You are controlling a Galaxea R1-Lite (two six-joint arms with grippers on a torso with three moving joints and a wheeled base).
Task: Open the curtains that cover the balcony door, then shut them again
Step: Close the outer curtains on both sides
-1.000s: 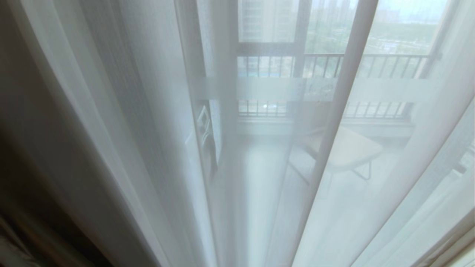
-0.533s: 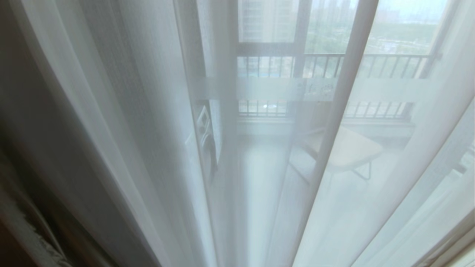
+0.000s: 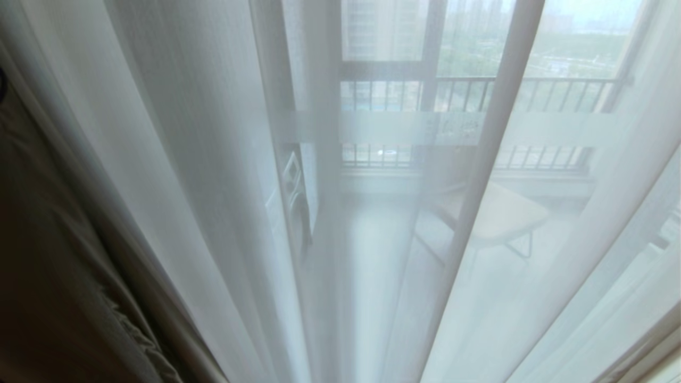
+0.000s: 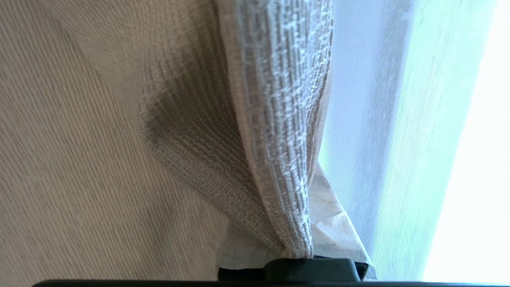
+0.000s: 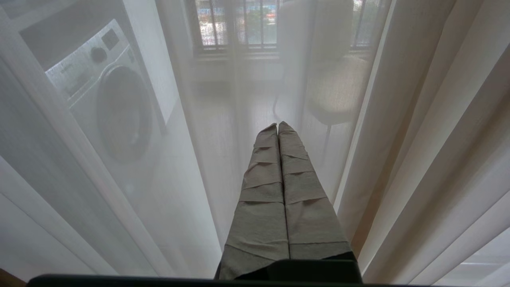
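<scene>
The sheer white curtain [image 3: 213, 159] hangs in folds across the whole head view. Through it shows the balcony door [image 3: 393, 127] with its frosted band. The thick beige drape [image 3: 53, 239] fills the lower left of that view. In the left wrist view my left gripper [image 4: 299, 255] is shut on a bunched fold of that woven drape [image 4: 275, 119], with the sheer layer [image 4: 378, 119] beside it. My right gripper [image 5: 278, 125] is shut on nothing, its taped fingers pointing at the sheer curtain [image 5: 199, 159]. More beige folds [image 5: 438, 139] hang beside it. Neither arm appears in the head view.
Behind the sheer layer and the glass stand a washing machine [image 5: 115, 103], a pale chair [image 3: 500, 215] and a black bar railing [image 3: 532, 90] on the balcony.
The thick drape's edge has slid rightward from the left border of the head view, covering more of the lower left. The sheer curtain and the right gripper have stayed put.
</scene>
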